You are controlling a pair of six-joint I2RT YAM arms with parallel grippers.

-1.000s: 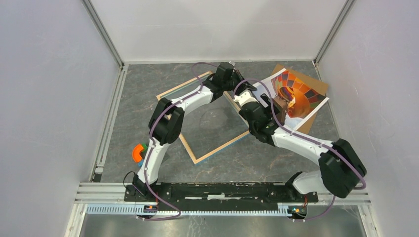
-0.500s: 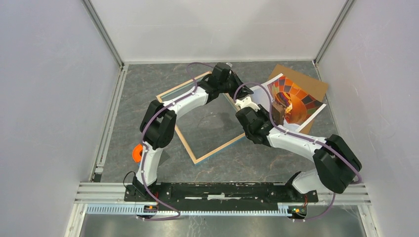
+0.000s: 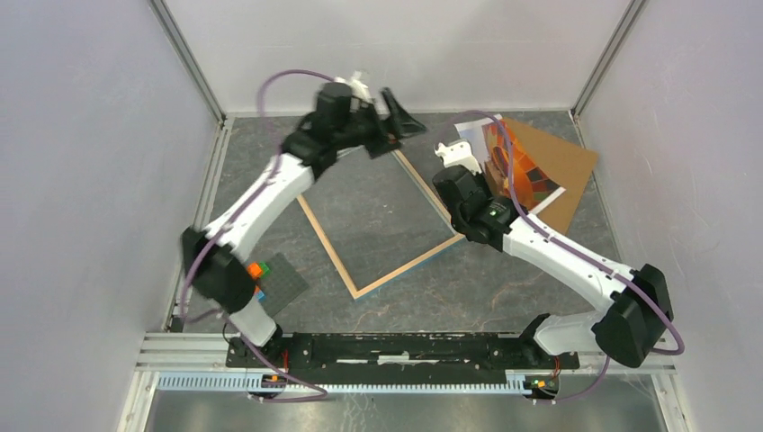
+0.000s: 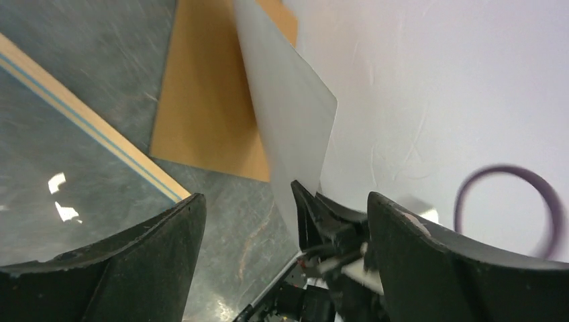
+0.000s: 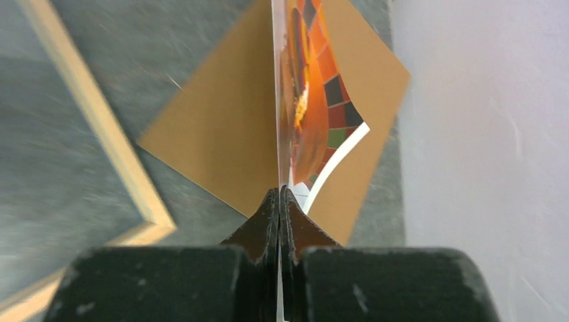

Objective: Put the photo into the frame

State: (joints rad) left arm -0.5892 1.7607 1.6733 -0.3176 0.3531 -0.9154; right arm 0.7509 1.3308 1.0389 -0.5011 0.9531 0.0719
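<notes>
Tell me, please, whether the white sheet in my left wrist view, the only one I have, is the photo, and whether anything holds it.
Observer: Yes, it is the photo; the right wrist view shows the balloon print on its other face.
Operator: Is it held?
Observer: The right tool is shut on its edge, the sheet standing edge-on above the brown board.
Operator: And the frame?
Observer: From above, the frame lies flat on the table, with your open left tool near its far corner.
</notes>
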